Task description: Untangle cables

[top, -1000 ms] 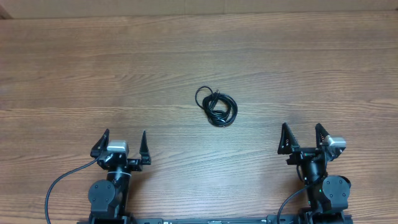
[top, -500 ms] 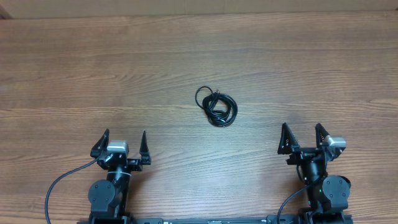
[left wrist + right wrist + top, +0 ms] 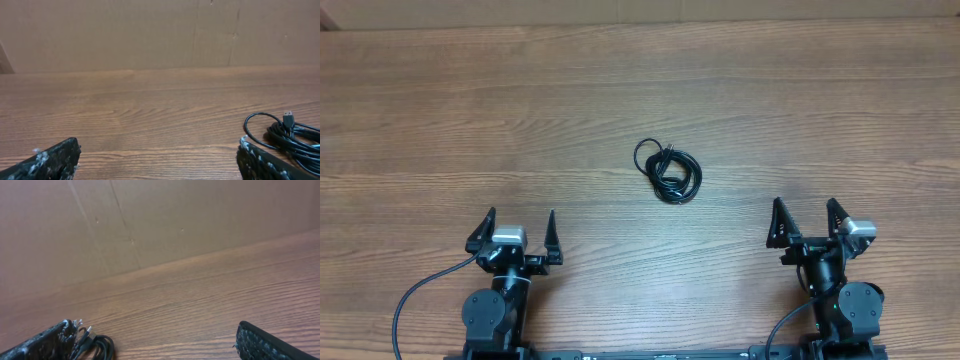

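Note:
The cables point(image 3: 668, 171) are a small tangle of thin black cords with a silver plug end, lying on the wooden table near its middle. My left gripper point(image 3: 516, 229) is open and empty near the front edge, well to the left of the tangle. My right gripper point(image 3: 807, 220) is open and empty near the front edge, to the right of it. In the left wrist view the cables point(image 3: 287, 134) lie at the right, beyond the open fingers point(image 3: 157, 157). In the right wrist view the cables point(image 3: 95, 343) show at the lower left, by the left finger of the open gripper point(image 3: 155, 340).
The wooden table point(image 3: 470, 120) stretches all round the tangle. A brown cardboard wall point(image 3: 150, 35) stands along the far edge. Thin black arm cables point(image 3: 415, 295) run from the grippers toward the front.

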You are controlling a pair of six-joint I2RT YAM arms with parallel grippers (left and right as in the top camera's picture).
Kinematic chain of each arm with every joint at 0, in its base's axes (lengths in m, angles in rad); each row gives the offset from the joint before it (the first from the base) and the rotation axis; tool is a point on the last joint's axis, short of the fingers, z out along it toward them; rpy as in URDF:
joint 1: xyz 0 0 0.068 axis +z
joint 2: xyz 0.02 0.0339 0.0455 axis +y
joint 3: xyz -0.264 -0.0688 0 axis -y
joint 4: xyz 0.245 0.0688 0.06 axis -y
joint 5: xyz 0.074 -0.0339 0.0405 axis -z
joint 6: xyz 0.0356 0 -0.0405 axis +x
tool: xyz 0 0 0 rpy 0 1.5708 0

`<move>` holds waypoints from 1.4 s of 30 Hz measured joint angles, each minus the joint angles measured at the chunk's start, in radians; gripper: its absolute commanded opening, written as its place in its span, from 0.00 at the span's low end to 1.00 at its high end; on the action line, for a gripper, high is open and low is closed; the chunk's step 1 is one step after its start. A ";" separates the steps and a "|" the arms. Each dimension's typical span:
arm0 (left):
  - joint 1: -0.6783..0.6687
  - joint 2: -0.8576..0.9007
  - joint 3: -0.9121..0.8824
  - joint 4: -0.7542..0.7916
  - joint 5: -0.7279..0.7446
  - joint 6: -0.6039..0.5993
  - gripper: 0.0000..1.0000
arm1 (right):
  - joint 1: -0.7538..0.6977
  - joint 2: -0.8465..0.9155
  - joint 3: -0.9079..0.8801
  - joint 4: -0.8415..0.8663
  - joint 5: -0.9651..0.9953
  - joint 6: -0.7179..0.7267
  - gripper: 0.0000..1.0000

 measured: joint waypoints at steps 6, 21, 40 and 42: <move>0.000 0.000 0.000 -0.004 0.000 -0.027 1.00 | 0.000 0.000 0.000 -0.001 -0.008 0.047 1.00; 0.000 0.093 0.210 -0.310 0.008 -0.080 1.00 | 0.000 0.069 0.146 -0.217 -0.008 0.079 1.00; 0.000 0.838 0.960 -0.869 0.074 -0.083 1.00 | 0.000 0.781 0.814 -0.722 -0.009 0.078 1.00; 0.000 0.880 1.025 -0.958 0.084 -0.083 1.00 | 0.000 0.854 0.893 -0.781 -0.009 0.078 1.00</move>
